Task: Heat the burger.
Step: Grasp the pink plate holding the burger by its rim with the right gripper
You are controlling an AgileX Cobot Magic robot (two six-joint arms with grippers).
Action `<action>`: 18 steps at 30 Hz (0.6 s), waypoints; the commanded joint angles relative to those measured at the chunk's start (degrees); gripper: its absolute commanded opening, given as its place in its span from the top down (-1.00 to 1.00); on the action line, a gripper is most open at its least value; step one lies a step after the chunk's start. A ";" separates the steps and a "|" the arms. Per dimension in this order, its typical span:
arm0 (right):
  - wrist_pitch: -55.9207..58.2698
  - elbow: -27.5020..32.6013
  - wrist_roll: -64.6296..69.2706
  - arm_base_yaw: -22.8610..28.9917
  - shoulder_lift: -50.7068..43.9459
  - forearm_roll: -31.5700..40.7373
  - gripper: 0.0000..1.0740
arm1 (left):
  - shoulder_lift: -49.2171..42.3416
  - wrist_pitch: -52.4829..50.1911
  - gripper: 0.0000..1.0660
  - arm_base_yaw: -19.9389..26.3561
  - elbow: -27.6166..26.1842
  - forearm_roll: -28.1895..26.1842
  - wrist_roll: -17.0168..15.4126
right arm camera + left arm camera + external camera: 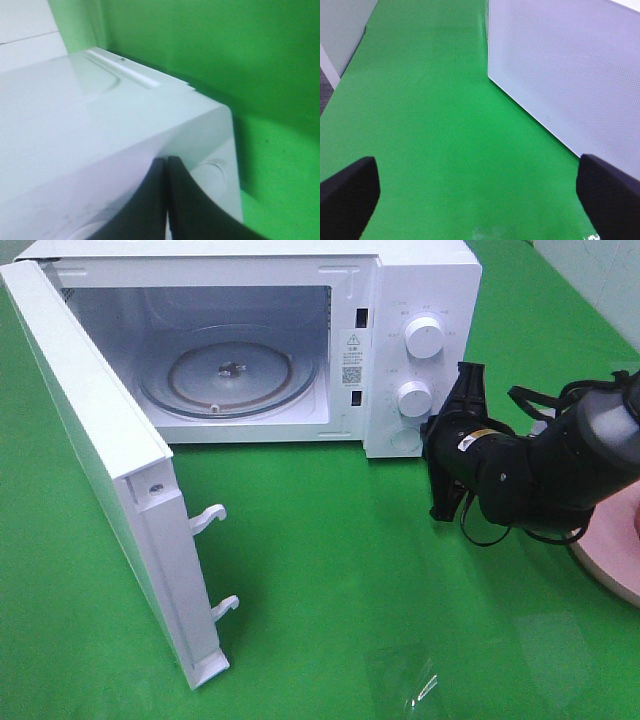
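The right hand [432, 435] is pinched fully shut on nothing. Its tips are at the microwave's [420, 280] control panel, right by the lower of the two knobs [424, 337]. Closed tips make a firm poker, which would suit pressing a door release.

The left hand [479, 192] is spread wide and empty, low over the green surface [430, 125]. It sits beside a white perforated panel that is probably the microwave's door, though the wrist view is too close to be sure.

The door [100, 440] stands swung wide from the microwave's front, its two latch hooks [210, 515] free. The one glass turntable [230, 370] inside lies bare, so the cavity looks ready for loading.

The burger shows in no view. One pink plate [615, 555] peeks from behind the right arm, off the microwave's knob side, and the burger likely sits there, hidden.

Count: one microwave, one door, one turntable, two knobs, two hooks, one plate, two hands.
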 commanded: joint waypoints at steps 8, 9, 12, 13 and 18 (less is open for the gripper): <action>-2.69 3.72 0.74 -0.97 -6.07 -7.45 1.00 | -1.09 -0.40 -0.88 -0.34 0.11 -0.17 -0.29; -2.58 5.04 0.74 -0.97 -7.39 -8.82 1.00 | -1.09 -0.40 -0.88 -0.34 0.11 -0.17 -0.29; -1.66 6.30 0.57 -0.97 -8.71 -10.43 1.00 | -1.09 -0.40 -0.88 -0.34 0.11 -0.17 -0.29; 0.46 7.62 -0.06 -0.97 -10.37 -11.52 1.00 | -1.09 -0.40 -0.88 -0.34 0.11 -0.17 -0.29; 6.42 10.14 -7.33 -0.97 -15.13 -12.32 1.00 | -1.09 -0.40 -0.88 -0.34 0.11 -0.17 -0.29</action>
